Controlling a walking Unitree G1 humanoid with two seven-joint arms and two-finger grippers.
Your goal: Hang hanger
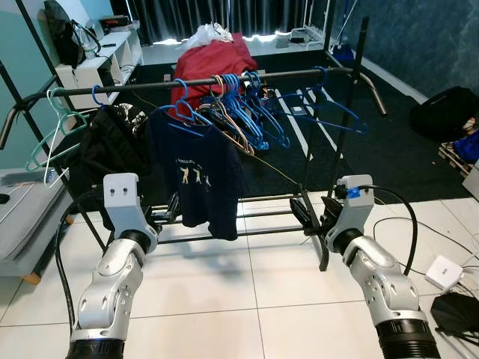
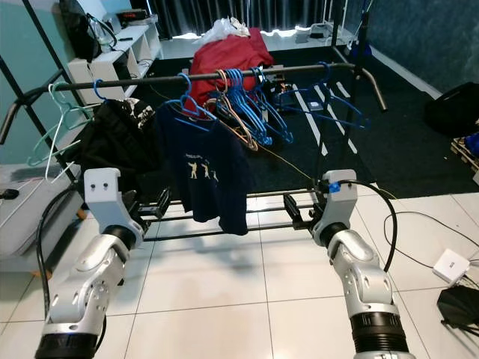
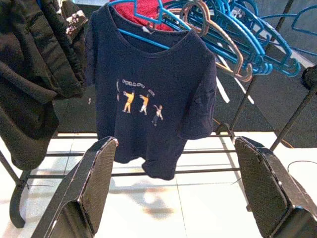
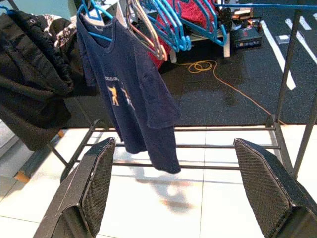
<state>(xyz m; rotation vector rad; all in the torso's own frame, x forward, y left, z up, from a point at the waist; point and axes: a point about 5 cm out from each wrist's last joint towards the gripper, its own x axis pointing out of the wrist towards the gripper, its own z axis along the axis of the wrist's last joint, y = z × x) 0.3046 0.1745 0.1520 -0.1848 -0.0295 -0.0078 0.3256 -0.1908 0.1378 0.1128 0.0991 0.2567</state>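
A lived-in room of a home: a black clothes rack (image 1: 224, 78) hung with blue hangers (image 1: 254, 105) and a navy T-shirt (image 1: 198, 176), white floor tiles (image 1: 247, 299) meeting dark carpet (image 1: 389, 142), a white shelf unit (image 1: 93, 63), curtains (image 1: 224, 15) behind

Bright, even indoor light, window glare at the far curtains (image 1: 224, 15), soft shadows on pale tiles (image 1: 247, 292), sharp focus.

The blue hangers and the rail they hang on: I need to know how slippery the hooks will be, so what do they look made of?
The blue hangers look like smooth, moulded blue plastic: the strips are fairly wide, evenly coloured and slightly glossy. The rail looks like dark metal tube with a smooth finish: it is round, straight and shows a faint sheen. Both surfaces look smooth, so hooks probably slide easily.
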